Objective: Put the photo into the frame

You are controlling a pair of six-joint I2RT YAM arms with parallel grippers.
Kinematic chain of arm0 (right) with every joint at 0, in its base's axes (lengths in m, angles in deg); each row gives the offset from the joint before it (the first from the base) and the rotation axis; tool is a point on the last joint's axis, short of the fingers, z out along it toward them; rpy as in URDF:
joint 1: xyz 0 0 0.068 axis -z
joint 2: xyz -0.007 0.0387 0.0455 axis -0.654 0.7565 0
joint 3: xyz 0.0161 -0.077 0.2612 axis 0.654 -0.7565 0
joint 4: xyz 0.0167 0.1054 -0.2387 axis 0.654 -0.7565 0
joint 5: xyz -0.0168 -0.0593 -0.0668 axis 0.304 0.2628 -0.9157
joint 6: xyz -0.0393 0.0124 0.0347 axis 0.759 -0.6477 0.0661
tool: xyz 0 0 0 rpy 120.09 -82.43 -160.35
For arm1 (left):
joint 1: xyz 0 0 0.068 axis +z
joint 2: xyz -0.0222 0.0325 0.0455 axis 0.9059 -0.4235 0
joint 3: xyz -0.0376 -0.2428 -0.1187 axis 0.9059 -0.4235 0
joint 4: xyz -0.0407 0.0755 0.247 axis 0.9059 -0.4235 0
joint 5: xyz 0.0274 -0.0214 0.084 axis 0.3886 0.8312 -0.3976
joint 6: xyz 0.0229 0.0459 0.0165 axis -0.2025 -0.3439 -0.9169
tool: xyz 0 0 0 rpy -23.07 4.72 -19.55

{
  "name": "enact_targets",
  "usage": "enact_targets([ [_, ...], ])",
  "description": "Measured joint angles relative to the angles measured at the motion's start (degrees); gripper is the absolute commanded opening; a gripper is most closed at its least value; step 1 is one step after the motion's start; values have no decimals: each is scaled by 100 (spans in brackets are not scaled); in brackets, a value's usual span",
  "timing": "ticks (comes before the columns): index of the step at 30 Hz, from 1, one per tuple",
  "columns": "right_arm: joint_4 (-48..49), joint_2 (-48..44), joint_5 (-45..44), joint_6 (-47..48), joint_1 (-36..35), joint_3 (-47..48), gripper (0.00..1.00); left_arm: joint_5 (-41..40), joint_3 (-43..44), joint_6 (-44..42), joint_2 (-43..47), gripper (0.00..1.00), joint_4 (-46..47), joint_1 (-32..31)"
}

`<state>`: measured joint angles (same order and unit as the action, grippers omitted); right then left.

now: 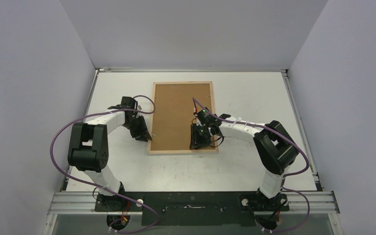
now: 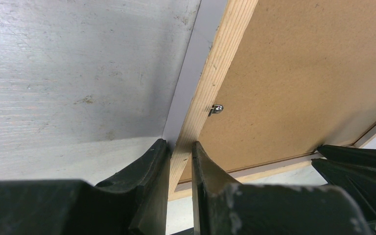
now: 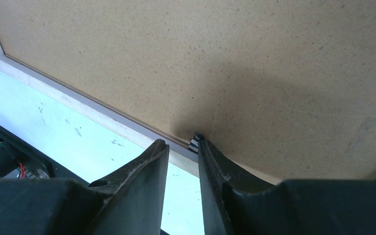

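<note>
One frame lies mid-table (hardboard side up). Left gripper is clamped on its left rim. Right gripper, fingers slightly apart, touches a clip at the near rim.

Pale wood-rimmed frame, lying back-up on the table (brown hardboard filling the rim), roughly centred, nearer the far edge.

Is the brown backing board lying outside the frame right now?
No, the backing board sits inside the wooden rim of the frame.
</note>
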<state>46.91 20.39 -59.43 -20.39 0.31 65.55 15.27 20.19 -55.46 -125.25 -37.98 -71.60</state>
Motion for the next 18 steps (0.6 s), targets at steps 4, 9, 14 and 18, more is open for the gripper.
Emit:
enact_targets([
  [4, 26, 0, 55, -17, 0, -13, 30, 2, 0, 0, 0, 3, 0, 0],
  [9, 31, 0, 85, -59, -2, -26, 30, 2, 0, 0, 0, 3, 0, 0],
  [14, -15, -20, -2, -55, -11, -20, 30, 0, 2, 0, 0, 3, -2, 0],
  [18, -304, -153, -350, 15, -55, 68, 31, -9, 28, -2, -4, 12, -28, 0],
])
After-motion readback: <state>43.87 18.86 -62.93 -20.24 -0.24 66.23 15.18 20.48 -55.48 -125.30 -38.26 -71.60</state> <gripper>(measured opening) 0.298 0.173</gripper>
